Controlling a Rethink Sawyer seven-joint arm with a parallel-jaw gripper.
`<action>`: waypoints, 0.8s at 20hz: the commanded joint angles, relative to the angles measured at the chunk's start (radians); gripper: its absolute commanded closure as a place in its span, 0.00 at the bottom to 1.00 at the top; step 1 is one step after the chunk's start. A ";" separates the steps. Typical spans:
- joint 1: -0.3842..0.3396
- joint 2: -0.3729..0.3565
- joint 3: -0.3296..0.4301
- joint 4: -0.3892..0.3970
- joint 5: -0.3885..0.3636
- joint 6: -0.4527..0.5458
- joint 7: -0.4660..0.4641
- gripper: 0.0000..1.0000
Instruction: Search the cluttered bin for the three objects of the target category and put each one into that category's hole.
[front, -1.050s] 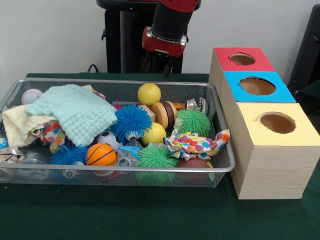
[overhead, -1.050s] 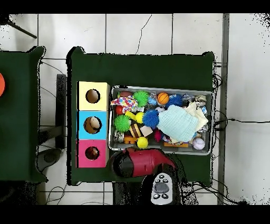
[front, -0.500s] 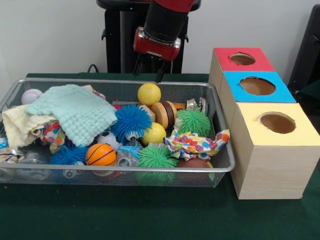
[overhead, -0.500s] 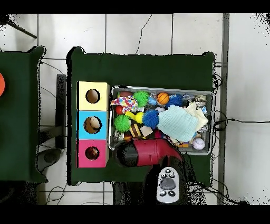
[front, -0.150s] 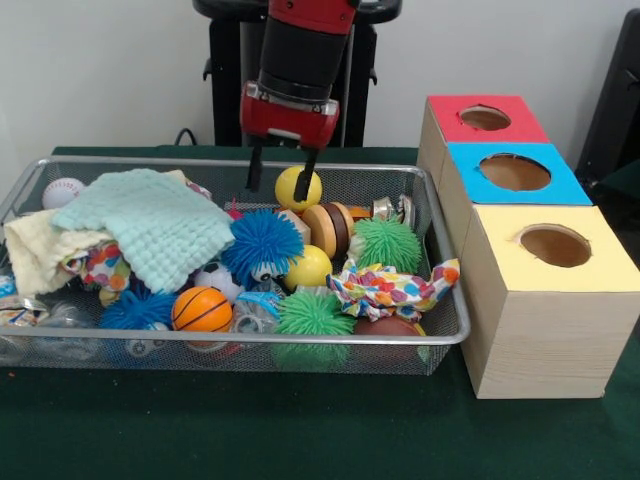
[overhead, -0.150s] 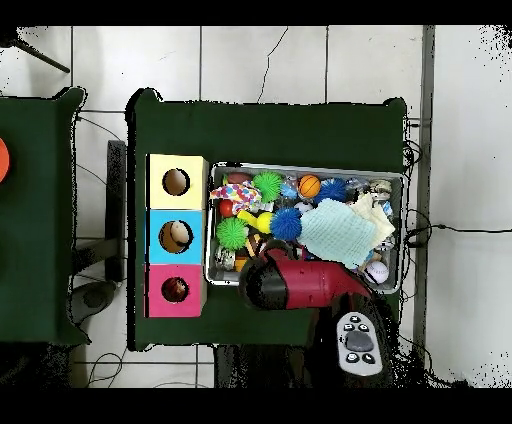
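Front view: yellow ball (front, -0.150s: 298, 189) at the wire bin's (front, -0.150s: 455, 330) far side, under the claw.
The ball rests against the back mesh beside a wooden ring toy (front, -0.150s: 329, 228). The gripper (front, -0.150s: 280, 171) hangs just above it, fingers apart and empty, one fingertip crossing the ball's top, the other left of it.

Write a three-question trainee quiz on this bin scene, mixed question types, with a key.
1. True or false: the gripper hangs over the bin with its jaws open and empty.
2. Which box lid lies nearest the front-view camera? A red, B blue, C yellow.
3. Fill in: the pale green towel lies toward the bin's end ______ from the boxes.

Key: 1 true. 2 C, the yellow lid; blue and red lie behind it. 3 farthest.
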 joint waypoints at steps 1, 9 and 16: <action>0.012 0.019 0.076 -0.007 0.044 -0.019 0.147 0.00; -0.022 0.025 0.149 0.018 0.083 -0.025 0.162 0.00; -0.075 0.083 0.288 0.011 0.140 -0.085 0.184 0.00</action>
